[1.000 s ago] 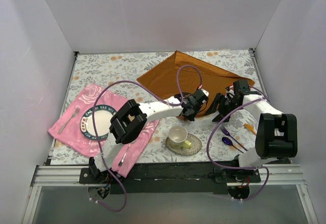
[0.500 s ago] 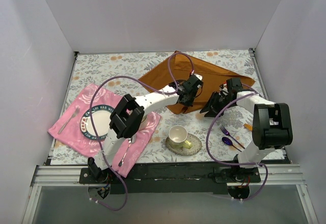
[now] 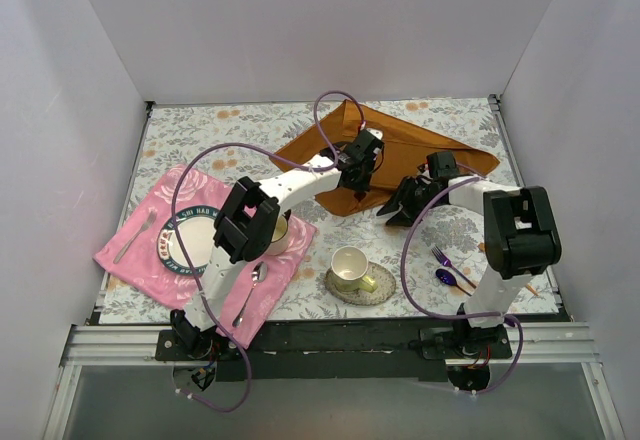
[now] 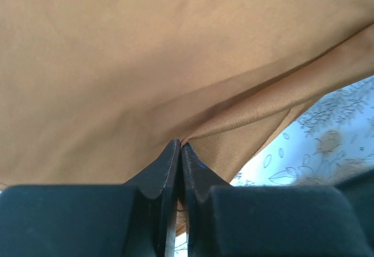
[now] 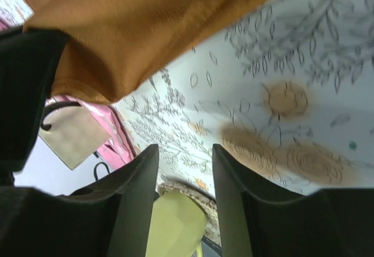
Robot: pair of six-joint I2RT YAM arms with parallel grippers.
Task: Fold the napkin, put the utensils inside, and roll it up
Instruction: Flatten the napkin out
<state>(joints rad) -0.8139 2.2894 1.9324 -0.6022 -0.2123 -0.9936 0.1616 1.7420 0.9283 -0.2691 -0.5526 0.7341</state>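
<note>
The rust-orange napkin (image 3: 400, 145) lies at the back middle of the table, with its near part drawn up into a fold. My left gripper (image 3: 358, 174) is over that fold. In the left wrist view its jaws (image 4: 180, 147) are shut on a pinch of the napkin (image 4: 146, 64). My right gripper (image 3: 396, 206) hangs just off the napkin's near edge. Its fingers (image 5: 184, 157) stand open over the flowered tablecloth with nothing between them, and the napkin's edge (image 5: 134, 29) lies beyond their tips. The purple fork (image 3: 443, 257) and the dark blue spoon (image 3: 447, 278) lie at the near right.
A cup on a saucer (image 3: 350, 268) stands near the front middle and shows as the yellow-green cup (image 5: 175, 222) in the right wrist view. A pink cloth (image 3: 140, 260) at the left carries a plate (image 3: 195, 240), a mug, a silver spoon (image 3: 255, 280) and a silver fork (image 3: 135, 238).
The left gripper shut on the napkin's near corner and carried it back and to the left, folding the cloth. The right gripper followed to the left, and its jaws narrowed a little.
</note>
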